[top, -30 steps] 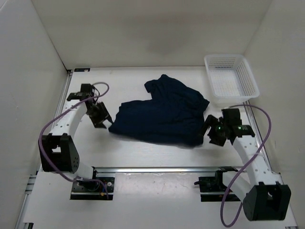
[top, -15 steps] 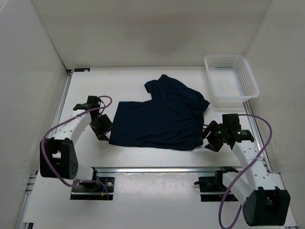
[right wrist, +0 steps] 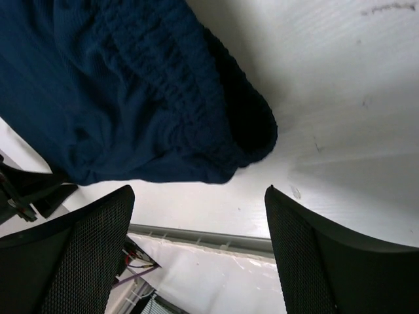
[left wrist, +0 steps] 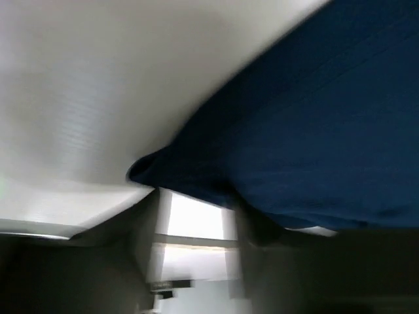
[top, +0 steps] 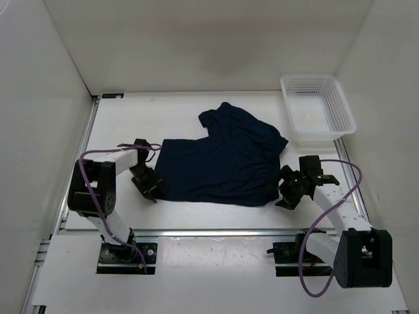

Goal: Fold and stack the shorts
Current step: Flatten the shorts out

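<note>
At lower left and lower right, the left gripper [top: 149, 185] and the right gripper [top: 288, 190] sit at the near corners of the shorts [top: 219, 163], fingers apart and holding nothing. The shorts lie spread in the centre of the white table [top: 177, 118], not yet folded. The next move, I judge, needs both corners gripped. A white basket [top: 317, 108] stands at upper right, between white walls.

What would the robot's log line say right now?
dark navy-blue soft cloth shorts: lying spread out | left tool: at left edge, grip unclear | right tool: open, beside right edge
</note>
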Controlling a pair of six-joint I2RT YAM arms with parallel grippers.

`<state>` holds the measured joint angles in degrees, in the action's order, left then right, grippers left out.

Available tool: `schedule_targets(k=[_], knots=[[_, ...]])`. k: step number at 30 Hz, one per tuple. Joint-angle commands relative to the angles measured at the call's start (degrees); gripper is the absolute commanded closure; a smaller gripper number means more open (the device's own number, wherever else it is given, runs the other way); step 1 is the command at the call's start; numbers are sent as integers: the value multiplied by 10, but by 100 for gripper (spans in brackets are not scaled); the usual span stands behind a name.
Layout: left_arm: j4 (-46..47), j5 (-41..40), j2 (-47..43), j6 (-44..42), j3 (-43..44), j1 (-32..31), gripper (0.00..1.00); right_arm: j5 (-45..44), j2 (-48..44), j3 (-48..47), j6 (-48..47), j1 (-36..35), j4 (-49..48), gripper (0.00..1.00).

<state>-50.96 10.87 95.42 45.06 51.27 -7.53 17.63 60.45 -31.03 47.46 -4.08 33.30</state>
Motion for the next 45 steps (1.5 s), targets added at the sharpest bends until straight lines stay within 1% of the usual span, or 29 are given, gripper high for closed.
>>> schedule_targets(k=[1, 3, 4, 5, 7, 8, 10, 11, 13, 14, 16, 18, 19, 20, 21, 22, 23, 26, 28, 29, 30, 31, 32, 33, 34, 35, 37, 41, 45], knots=[[49, -28, 33, 7, 31, -18, 57, 8, 22, 4, 7, 2, -47, 15], [49, -33, 47, 13, 44, -23, 83, 2, 34, 9, 7, 2, -60, 20], [49, -33, 55, 13, 44, -23, 90, -4, 39, 15, 7, 2, -66, 22], [49, -33, 55, 13, 50, -28, 90, -4, 48, 22, 12, 2, -72, 28], [49, -33, 55, 13, 56, -34, 90, -10, 62, 28, 12, 2, -92, 36], [49, -33, 55, 13, 56, -34, 90, -28, 68, 28, 12, 2, -98, 44], [49, -33, 50, 13, 61, -34, 90, -43, 90, 19, 12, 2, -106, 52], [49, -33, 50, 13, 61, -34, 90, -55, 99, 10, 4, 2, -106, 62], [49, -33, 43, 13, 77, -34, 90, -62, 123, -10, -3, 2, -106, 73], [39, -33, 43, 13, 87, -34, 90, -62, 130, -37, -9, 2, -106, 88], [23, -33, 49, 2, 138, -28, 90, -68, 155, -74, -14, 2, -106, 100], [-12, -27, 55, -8, 188, -22, 90, -79, 184, -161, -37, 7, -84, 100], [-27, -27, 55, -14, 248, -8, 90, -79, 193, -197, -45, 7, -73, 100], [-43, -27, 55, -21, 280, -3, 90, -79, 208, -274, -54, 7, -62, 100], [-59, -33, 55, -21, 311, 2, 90, -73, 208, -311, -72, 7, -53, 100], [-91, -33, 48, -28, 371, 15, 90, -73, 208, -342, -80, 7, -47, 100], [-105, -33, 48, -34, 395, 22, 90, -73, 195, -388, -89, 7, -41, 100], [-129, -33, 9, -39, 436, 37, 90, -79, 145, -413, -128, 7, -41, 100], [-122, -21, -31, -44, 416, 45, 90, -79, 110, -377, -166, 2, -46, 100], [-115, -15, -44, -45, 370, 45, 90, -79, 74, -352, -178, 2, -53, 100], [-95, 0, -58, -45, 341, 45, 90, -87, 54, -284, -187, 2, -53, 100], [-84, 0, -80, -45, 309, 45, 90, -121, 18, -243, -187, 2, -53, 100], [-71, 0, -89, -38, 277, 31, 90, -146, 6, -204, -182, 2, -47, 96], [-46, 5, -95, -27, 215, 24, 90, -173, -3, -143, -167, 2, -33, 86], [-35, 6, -95, -22, 186, 19, 90, -188, -3, -119, -149, 13, -18, 53], [-25, 14, -89, -22, 163, 10, 90, -183, -3, -100, -111, 26, 3, 45], [-20, 20, -73, -16, 126, 0, 90, -154, 5, -65, -79, 26, 4, 30], [-14, -4, -60, -16, 120, -24, 90, -91, 13, -46, -16, 26, -10, 30], [-14, -16, -66, -10, 126, -24, 90, -46, 13, -46, 2, 26, -16, 30]])
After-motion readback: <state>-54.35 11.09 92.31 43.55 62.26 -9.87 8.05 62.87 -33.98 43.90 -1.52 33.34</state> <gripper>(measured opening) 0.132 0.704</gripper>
